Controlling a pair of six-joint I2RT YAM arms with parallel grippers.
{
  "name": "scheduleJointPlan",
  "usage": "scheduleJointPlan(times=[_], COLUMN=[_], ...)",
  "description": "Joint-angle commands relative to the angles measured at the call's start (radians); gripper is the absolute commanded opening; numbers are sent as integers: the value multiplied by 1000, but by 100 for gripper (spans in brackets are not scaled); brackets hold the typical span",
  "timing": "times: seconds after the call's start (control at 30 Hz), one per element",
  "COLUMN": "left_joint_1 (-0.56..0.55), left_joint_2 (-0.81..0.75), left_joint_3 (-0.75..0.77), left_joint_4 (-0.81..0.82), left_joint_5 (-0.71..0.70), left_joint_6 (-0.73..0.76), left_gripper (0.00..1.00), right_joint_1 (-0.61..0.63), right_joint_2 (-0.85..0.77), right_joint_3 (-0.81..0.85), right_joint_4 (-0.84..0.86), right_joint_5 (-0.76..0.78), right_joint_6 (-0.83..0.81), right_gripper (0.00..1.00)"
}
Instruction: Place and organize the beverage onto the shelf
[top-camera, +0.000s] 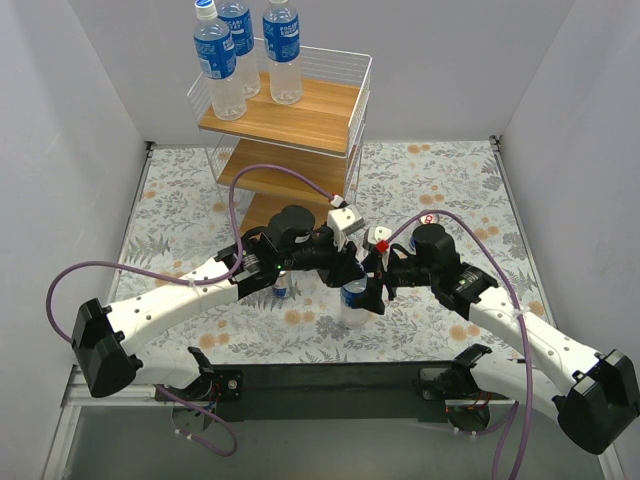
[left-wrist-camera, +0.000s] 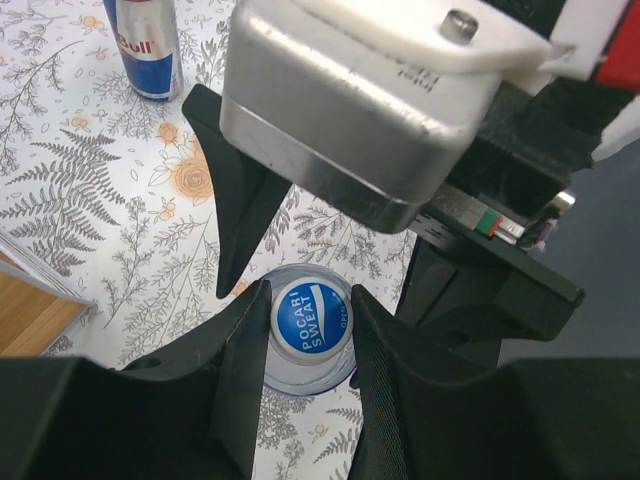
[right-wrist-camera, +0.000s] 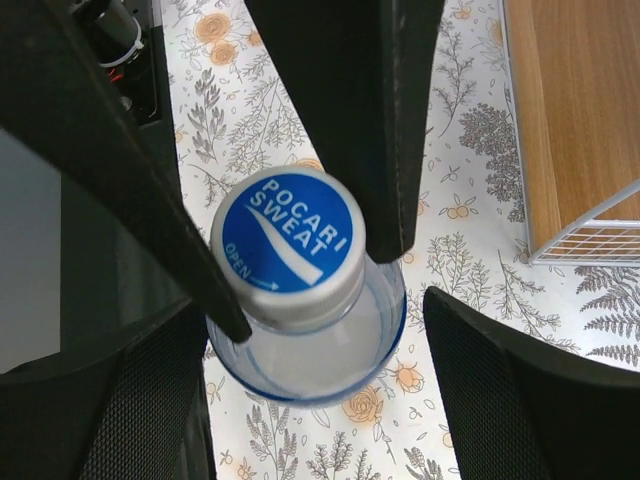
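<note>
Item, nearest: the last loose bottle (top-camera: 354, 303), upright on the floral table cover (top-camera: 450, 190) between your two arms, well short of the shelf. Left gripper (left-wrist-camera: 308, 300): its fingers are closed in on the blue cap (right-wrist-camera: 288, 232) from both sides and appear clamped on it. The arm reaches in low from the left, wrist turned down over the bottle top. Right gripper (right-wrist-camera: 312, 340): its jaws are apart and straddle the clear body lower down, with a sliver of gap showing on one side, so it has no hold that you can see. That arm comes in from the right with its elbow bent and meets the left one head-on. Step in hand, as I judge it: hand-over of this bottle from left to right, with both tools crowded on it. The next move calls for one tool to take charge: close the right one on the body, then let go of the cap with the left before swinging toward the rack. Item: one can (left-wrist-camera: 148, 45), standing on the cover just beside the left arm, not yet shelved; a second can is in view behind the right gripper. Item, farthest: shelf (top-camera: 330, 110), with three bottles (top-camera: 240, 45) upright at the left end of the top board and wood showing to their right. The lower boards are partly hidden.
</note>
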Motion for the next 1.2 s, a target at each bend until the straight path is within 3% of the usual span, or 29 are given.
scheduleJointPlan(times=[0.0, 0.17, 0.23, 0.27, 0.3, 0.37, 0.4, 0.5, 0.57, 0.6, 0.63, 0.73, 0.97, 1.17], left_joint_1=[-13, -17, -19, -21, -21, -21, -21, -21, -21, -21, -19, -19, -21, -19], left_joint_2=[-29, -15, -12, -14, -14, -17, -20, -23, -46, -57, -81, -119, -202, -227], left_joint_3=[75, 82, 83, 86, 86, 86, 85, 83, 69, 63, 46, 20, -53, -138], left_joint_4=[141, 154, 161, 163, 163, 171, 174, 178, 187, 204, 212, 235, 215, 210], left_joint_5=[-29, -19, -19, -22, -25, -26, -25, -51, -78, -107, -120, -160, -146, -85], left_joint_6=[-26, -41, -43, -43, -43, -47, -52, -72, -98, -109, -118, -130, -101, -86], left_gripper=[0, 0, 0, 0, 0, 0, 0, 0, 17, 27, 48, 67, 75, 75], right_joint_1=[5, 5, 4, 4, 2, -1, -7, -25, -39, -53, -59, -88, -171, -361], right_joint_2=[-6, -10, -13, -15, -15, -18, -23, -39, -52, -72, -81, -130, -216, -207], right_joint_3=[17, 10, 10, 11, 13, 13, 13, 2, -15, -22, -29, -55, -64, 28], right_joint_4=[51, 85, 99, 100, 99, 99, 99, 99, 100, 99, 91, 74, 17, -85], right_joint_5=[20, 28, 23, 19, 20, 20, 17, 2, -10, -15, -16, -29, -38, -105], right_joint_6=[21, 52, 61, 63, 64, 71, 74, 81, 81, 81, 78, 67, 109, 118], right_gripper=[90, 86, 77, 72, 58, 39, 24, 8, 3, 1, 1, 1, 1, 1])
